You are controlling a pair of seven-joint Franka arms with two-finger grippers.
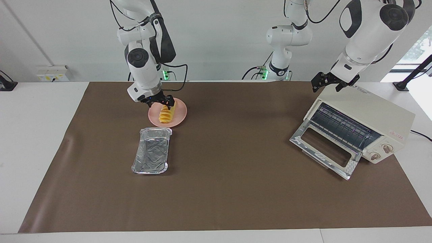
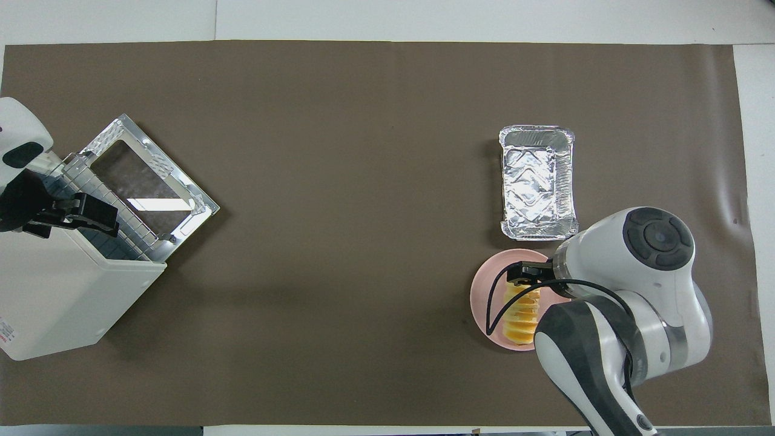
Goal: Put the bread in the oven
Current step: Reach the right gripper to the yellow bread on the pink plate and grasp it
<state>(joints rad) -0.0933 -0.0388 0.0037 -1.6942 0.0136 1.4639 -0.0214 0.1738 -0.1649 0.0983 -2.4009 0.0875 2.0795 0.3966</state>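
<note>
My right claw (image 1: 163, 102) hangs released over the bread (image 1: 165, 114), which lies on the pink plate (image 1: 180, 111) at about 10 o'clock on the counter (image 1: 236, 189). I judge the loaf light and soft, easily crushed — best pinched gently across its narrow middle. My left claw (image 1: 329, 82) waits, released, over the oven (image 1: 366, 123) — door down, at about 2 o'clock.

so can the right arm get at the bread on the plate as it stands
Probably yes: the right gripper is open and already over the bread, which lies uncovered on the pink plate, with nothing between them.
</note>
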